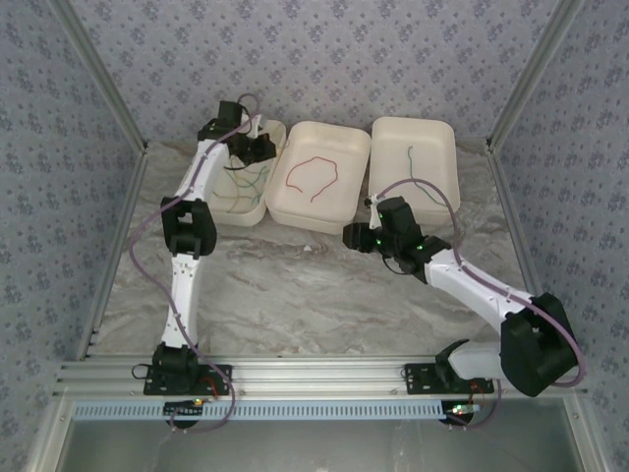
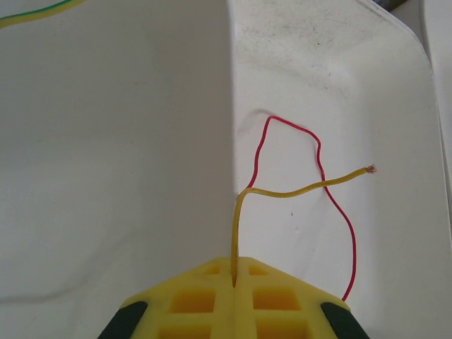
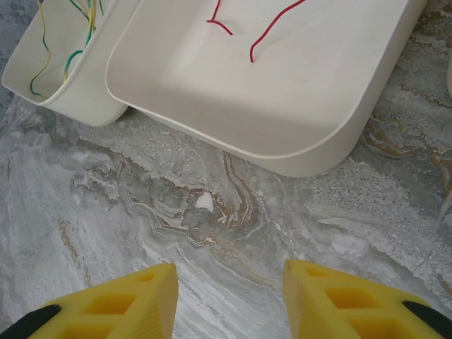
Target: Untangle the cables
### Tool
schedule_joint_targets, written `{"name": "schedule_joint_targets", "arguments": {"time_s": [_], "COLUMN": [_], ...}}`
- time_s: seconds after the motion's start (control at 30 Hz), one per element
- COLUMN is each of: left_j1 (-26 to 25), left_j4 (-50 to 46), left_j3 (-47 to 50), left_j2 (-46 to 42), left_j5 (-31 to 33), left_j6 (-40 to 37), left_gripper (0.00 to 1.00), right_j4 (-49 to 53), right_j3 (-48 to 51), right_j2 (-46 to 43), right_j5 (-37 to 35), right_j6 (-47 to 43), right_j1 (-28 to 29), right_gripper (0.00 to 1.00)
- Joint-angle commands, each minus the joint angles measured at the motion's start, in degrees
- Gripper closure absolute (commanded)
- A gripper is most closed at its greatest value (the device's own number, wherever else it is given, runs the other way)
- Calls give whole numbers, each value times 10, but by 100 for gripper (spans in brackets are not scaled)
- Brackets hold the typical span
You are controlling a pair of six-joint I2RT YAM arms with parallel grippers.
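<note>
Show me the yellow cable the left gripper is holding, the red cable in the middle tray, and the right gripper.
yellow cable (image 2: 282, 194), left wrist view, the free stretch past the bend
red cable (image 3: 268, 32), right wrist view, its longer visible piece
right gripper (image 3: 229, 268), right wrist view, midway between its open fingertips

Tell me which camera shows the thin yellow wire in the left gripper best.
Left wrist: the thin yellow wire rises from the shut left gripper and bends right to its bare tip. From the top external camera it is too fine to make out. Right wrist shows yellow strands in a white tray, possibly others.
</note>
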State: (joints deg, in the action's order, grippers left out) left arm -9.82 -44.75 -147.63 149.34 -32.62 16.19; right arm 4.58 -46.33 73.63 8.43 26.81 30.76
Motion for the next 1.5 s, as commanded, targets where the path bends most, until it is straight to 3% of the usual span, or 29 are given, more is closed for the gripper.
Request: {"name": "schedule_joint_targets", "arguments": {"time_s": [0.0, 0.17, 0.23, 0.33, 0.6, 0.73, 0.8, 0.97, 1.1, 1.2, 1.23, 1.3, 1.37, 1.4, 1.47], "left_j1": [3, 4, 7, 13, 24, 31, 39, 56, 52, 40, 36, 33, 33, 34, 38], "left_j4": [33, 34, 35, 53, 87, 79, 74, 3, -36, -39, -37, -8, 53, 109, 206], "left_j3": [-8, -8, -7, 4, 26, 39, 53, 18, -15, 3, 17, 67, 160, 221, 345], "left_j2": [-26, -21, -16, -12, -10, -29, -39, -15, 0, -36, -57, -108, -181, -224, -310], "left_j5": [-28, -29, -32, -52, -70, -13, 46, 137, 143, 168, 179, 190, 194, 194, 194], "left_j6": [17, 28, 33, 54, 88, 93, 110, 139, 137, 118, 118, 129, 140, 148, 166], "left_gripper": [99, 84, 85, 100, 100, 100, 100, 100, 50, 32, 3, 1, 1, 1, 1], "right_j4": [12, 15, 16, 20, 27, 27, 28, 37, 34, 44, 53, 73, 93, 105, 132], "right_j3": [-15, -12, -9, -7, -4, -3, -3, 1, 20, 38, 41, 49, 54, 55, 56], "right_j2": [-15, -23, -28, -35, -46, -51, -52, -65, -103, -148, -163, -197, -230, -244, -271], "right_j5": [3, 2, 1, 0, -6, -5, -7, -24, -52, -92, -106, -127, -141, -141, -141], "right_j6": [3, 4, 4, 4, 4, 6, 6, 9, 5, -10, -15, -26, -37, -41, -43], "right_j1": [0, 1, 2, 3, 7, 8, 10, 16, 18, 16, 11, -4, -24, -40, -69], "right_gripper": [55, 55, 55, 55, 55, 55, 55, 55, 55, 52, 50, 46, 20, 2, 1]}}
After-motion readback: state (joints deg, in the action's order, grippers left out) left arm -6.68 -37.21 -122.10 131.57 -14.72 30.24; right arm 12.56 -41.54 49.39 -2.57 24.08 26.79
